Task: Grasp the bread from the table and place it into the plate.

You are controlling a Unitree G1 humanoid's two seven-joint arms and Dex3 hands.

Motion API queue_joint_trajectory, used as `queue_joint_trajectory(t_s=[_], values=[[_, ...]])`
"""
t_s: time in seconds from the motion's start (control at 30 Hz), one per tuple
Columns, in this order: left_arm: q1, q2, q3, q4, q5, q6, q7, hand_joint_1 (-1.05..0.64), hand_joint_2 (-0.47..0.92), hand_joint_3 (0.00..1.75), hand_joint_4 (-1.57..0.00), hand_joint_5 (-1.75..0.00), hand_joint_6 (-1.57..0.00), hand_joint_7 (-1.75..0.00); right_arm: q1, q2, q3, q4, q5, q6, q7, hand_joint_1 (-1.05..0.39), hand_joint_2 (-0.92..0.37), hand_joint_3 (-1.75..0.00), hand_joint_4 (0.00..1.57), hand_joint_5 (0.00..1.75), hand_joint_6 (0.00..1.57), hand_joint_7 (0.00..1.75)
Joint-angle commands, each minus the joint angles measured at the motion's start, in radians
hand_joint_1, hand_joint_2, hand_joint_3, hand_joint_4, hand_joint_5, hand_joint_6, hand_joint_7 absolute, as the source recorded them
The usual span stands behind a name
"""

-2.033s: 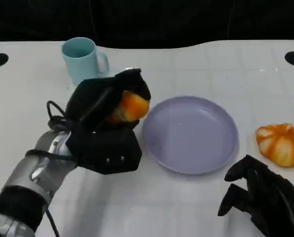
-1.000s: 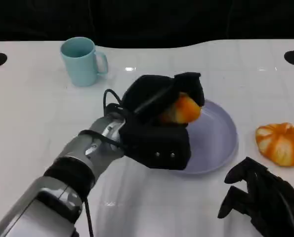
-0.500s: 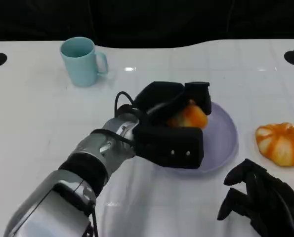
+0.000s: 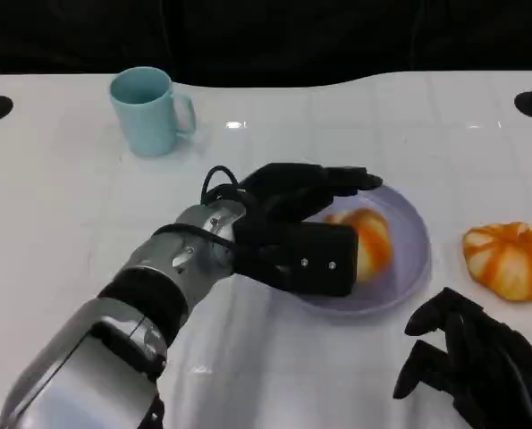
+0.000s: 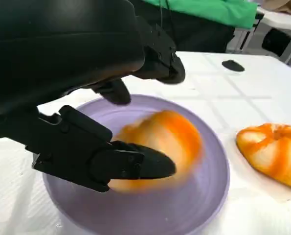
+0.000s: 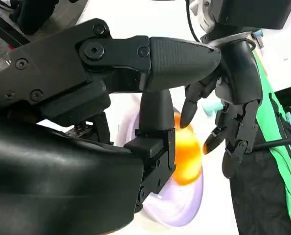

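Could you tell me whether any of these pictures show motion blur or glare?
Left wrist view: the bread in the plate is smeared by motion blur. Right wrist view: the bread is blurred too. Head view: a small bright glare spot on the table.

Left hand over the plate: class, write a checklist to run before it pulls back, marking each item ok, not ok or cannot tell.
1. Bread lies inside the purple plate: ok.
2. Left hand has opened off the bread: ok; the left wrist view shows its fingers apart.
3. Bread settled: cannot tell; it looks blurred.
4. Right hand apart from the plate: ok.
5. Second bread and blue mug off the retreat path: ok.
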Motion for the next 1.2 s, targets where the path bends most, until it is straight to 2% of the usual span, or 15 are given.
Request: queue_joint_trajectory(t_s=[0.03,0.27,0.53,0.77,0.83,0.87,0.93,0.97,1.2], values=[[-0.022,0.017,-0.012,-0.023,0.006,0.020,-0.050,-0.93,0.92,0.58,0.00,-0.26,-0.07,-0.03,0.006,-0.004,-0.006,-0.005,0.003,-0.019,0.007,-0.51,-0.92,-0.53,0.63,1.75,0.42,1.72],[-0.004,0.033,-0.005,-0.060,0.002,0.024,-0.068,-1.01,0.92,0.66,0.00,-0.16,-0.06,-0.02,0.005,-0.009,-0.006,-0.013,-0.001,-0.008,0.000,-0.51,-0.92,-0.53,0.62,1.75,0.42,1.71],[0.040,0.072,0.035,-0.135,-0.053,-0.006,-0.103,-1.00,0.92,0.67,0.00,-0.14,-0.05,-0.02,0.002,-0.011,-0.012,-0.005,0.008,-0.012,0.011,-0.51,-0.92,-0.53,0.63,1.75,0.42,1.69],[0.142,0.099,0.135,-0.257,-0.211,-0.025,-0.193,-0.91,0.92,0.55,-0.09,-0.23,-0.12,-0.05,0.005,-0.009,-0.012,-0.008,-0.001,-0.019,0.010,-0.51,-0.92,-0.55,0.63,1.75,0.43,1.72],[0.190,0.098,0.179,-0.298,-0.281,-0.044,-0.212,-0.86,0.92,0.49,-0.15,-0.29,-0.18,-0.07,0.007,-0.008,-0.014,-0.008,0.000,-0.021,0.010,-0.51,-0.92,-0.54,0.62,1.75,0.42,1.71],[0.209,0.095,0.198,-0.313,-0.314,-0.053,-0.222,-0.79,0.92,0.43,-0.18,-0.46,-0.25,-0.08,0.007,-0.009,-0.014,-0.009,-0.002,-0.022,0.009,-0.51,-0.92,-0.54,0.62,1.75,0.42,1.71],[0.254,0.076,0.247,-0.344,-0.400,-0.072,-0.242,-0.74,0.92,0.37,-0.19,-0.66,-0.32,-0.09,0.007,-0.007,-0.017,-0.012,0.004,-0.012,0.005,-0.51,-0.92,-0.53,0.62,1.75,0.42,1.70],[0.276,0.067,0.269,-0.361,-0.440,-0.073,-0.255,-0.68,0.92,0.33,-0.25,-0.80,-0.40,-0.11,0.007,-0.006,-0.019,-0.013,0.007,-0.009,0.004,-0.51,-0.92,-0.53,0.62,1.75,0.43,1.70],[0.409,0.040,0.354,-0.491,-0.601,-0.070,-0.301,-0.57,0.92,0.29,-0.48,-1.13,-0.63,-0.22,0.005,-0.009,-0.018,-0.014,0.002,-0.008,0.002,-0.51,-0.92,-0.53,0.62,1.75,0.42,1.70]])
